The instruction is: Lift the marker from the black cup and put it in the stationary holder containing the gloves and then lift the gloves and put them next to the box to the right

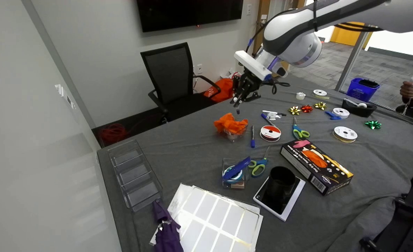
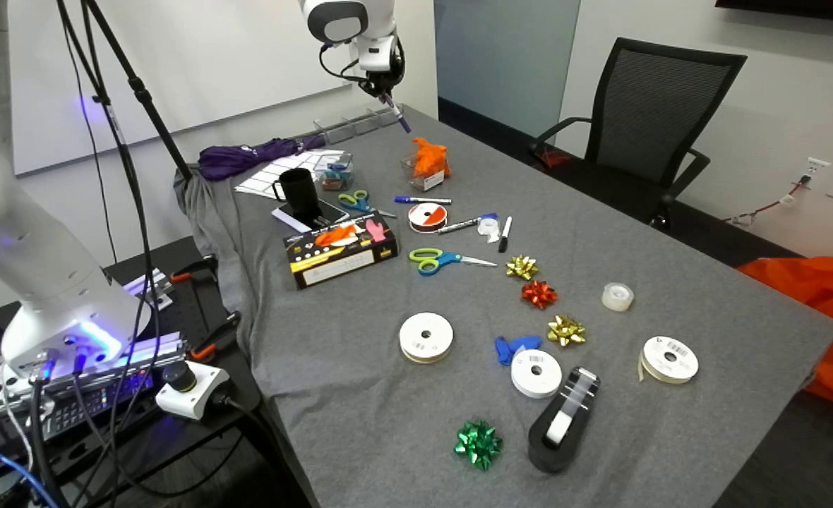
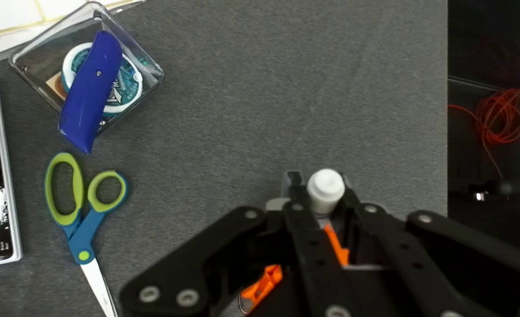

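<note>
My gripper point(image 1: 237, 100) is shut on a marker, high above the table. The marker point(image 2: 399, 118) tilts with its blue end pointing down, and its white end point(image 3: 326, 185) shows between the fingertips in the wrist view. The orange gloves point(image 1: 230, 123) are bunched in a clear holder point(image 2: 433, 181) below the marker; the marker's blue end is apart from them. In the wrist view the gloves point(image 3: 263, 284) are mostly hidden behind the gripper. The black cup point(image 1: 281, 182) stands upright on a white-edged flat box point(image 1: 288, 210). The black glove box point(image 1: 316, 165) lies beside it.
A clear container point(image 3: 147, 83) with a blue item and tape stands near scissors point(image 3: 79, 220). Loose markers point(image 2: 423, 200), a red ribbon spool point(image 2: 428, 217) and more scissors point(image 2: 445, 259) lie near the holder. A clear tray point(image 1: 134, 175) and label sheets point(image 1: 217, 220) lie by the wall side.
</note>
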